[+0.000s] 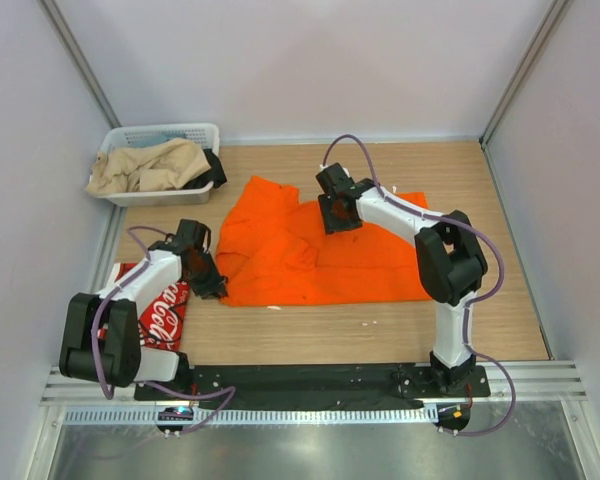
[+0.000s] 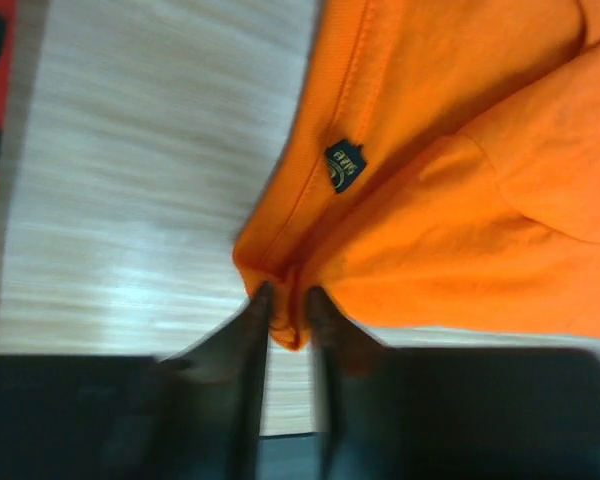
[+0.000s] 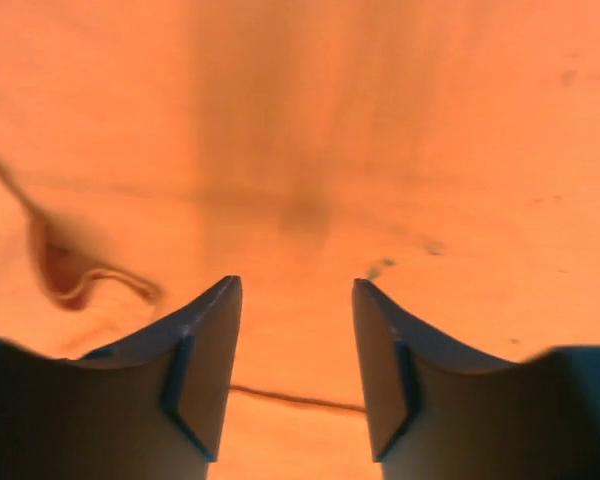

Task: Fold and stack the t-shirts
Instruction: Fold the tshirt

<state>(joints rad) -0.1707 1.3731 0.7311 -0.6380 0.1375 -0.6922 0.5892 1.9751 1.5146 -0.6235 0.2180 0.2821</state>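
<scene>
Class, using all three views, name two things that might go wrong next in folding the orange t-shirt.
1. The left end effector pinches only a hem corner of the orange t-shirt; a pull may slip it free.
2. The right end effector stands open, holding nothing, so the cloth may drag and bunch toward the red t-shirt.

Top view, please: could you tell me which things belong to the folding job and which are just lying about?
Job: orange t-shirt, its edge between the left gripper's opening fingers; red t-shirt; right gripper, open over the orange cloth.
Lying about: white basket; beige cloth in it.
</scene>
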